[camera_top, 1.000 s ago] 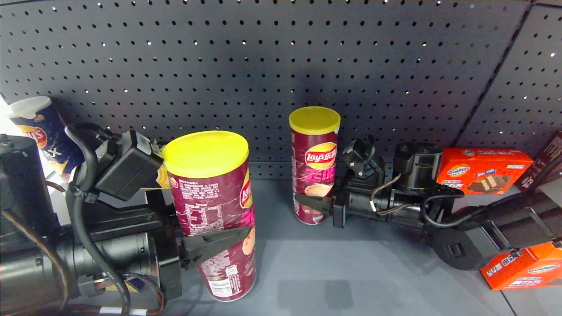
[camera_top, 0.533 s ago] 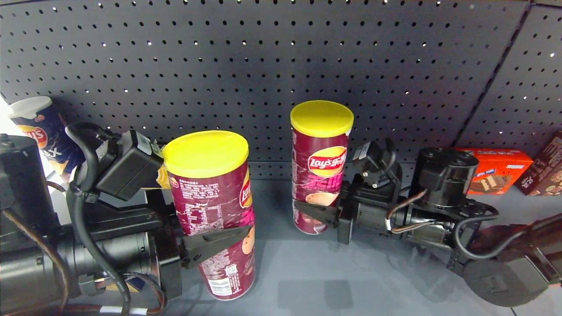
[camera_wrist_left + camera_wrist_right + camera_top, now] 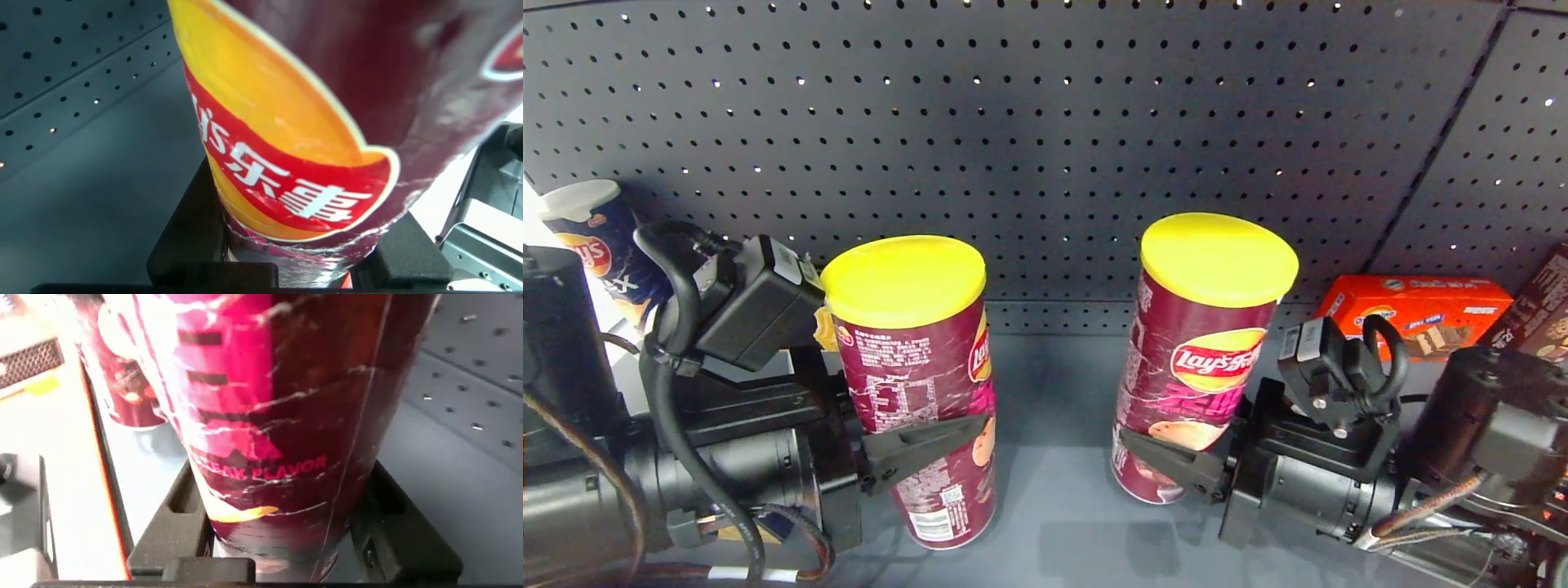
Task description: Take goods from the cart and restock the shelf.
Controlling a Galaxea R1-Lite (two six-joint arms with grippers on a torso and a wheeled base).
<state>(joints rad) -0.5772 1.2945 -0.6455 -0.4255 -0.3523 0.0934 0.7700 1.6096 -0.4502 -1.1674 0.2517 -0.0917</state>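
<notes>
Two maroon chip cans with yellow lids are held over the grey shelf (image 3: 1054, 506). My left gripper (image 3: 931, 445) is shut on the left can (image 3: 907, 359), which stands upright near the shelf's front; the same can (image 3: 310, 147) shows close up between the gripper (image 3: 302, 261) fingers. My right gripper (image 3: 1168, 457) is shut low on the right can (image 3: 1201, 359), which leans slightly. That can (image 3: 294, 433) shows in the right wrist view above the gripper (image 3: 286, 555). I cannot tell whether either can's base touches the shelf.
A dark pegboard wall (image 3: 1045, 122) closes the back of the shelf. A blue chip can (image 3: 588, 237) stands at the far left. An orange box (image 3: 1417, 314) and a brown box (image 3: 1543, 314) sit at the back right. Bare shelf lies between the two held cans.
My right gripper has carried its can away from the pegboard, forward and to the right, and the can now leans. The left gripper and its can have barely shifted.
</notes>
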